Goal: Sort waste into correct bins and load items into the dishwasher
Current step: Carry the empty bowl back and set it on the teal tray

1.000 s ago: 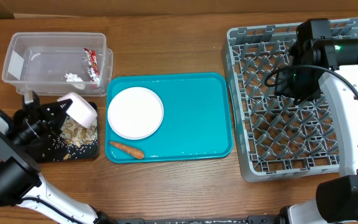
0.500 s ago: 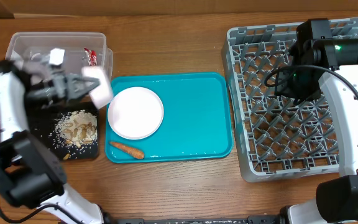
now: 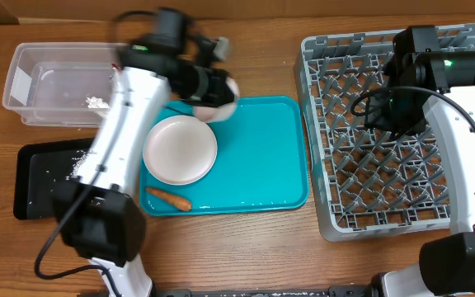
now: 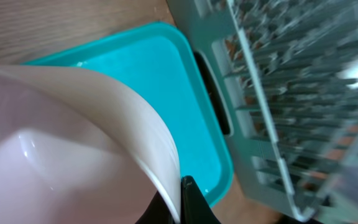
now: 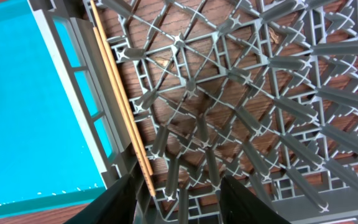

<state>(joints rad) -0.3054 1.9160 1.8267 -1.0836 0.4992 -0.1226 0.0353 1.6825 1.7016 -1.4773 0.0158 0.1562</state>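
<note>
Our left gripper (image 3: 213,89), arm stretched over the teal tray (image 3: 262,165), pinches a white bowl (image 4: 73,155) by its rim. Our right gripper (image 5: 179,202) hangs spread and empty above the dish rack (image 5: 229,93).

This looks like a robotics lab staged as a kitchen. A wooden counter (image 3: 246,247) carries a grey dish rack (image 3: 330,224) and a teal tray (image 3: 262,157). The robot's left arm (image 3: 126,124) and right arm (image 3: 468,157) reach over it.

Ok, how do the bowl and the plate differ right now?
The bowl is gripped at its rim by the left claw and tilted above the teal tray; the plate lies flat on that tray. The bowl is smaller and deeper, the plate wider and shallow. Both are white and round.
</note>
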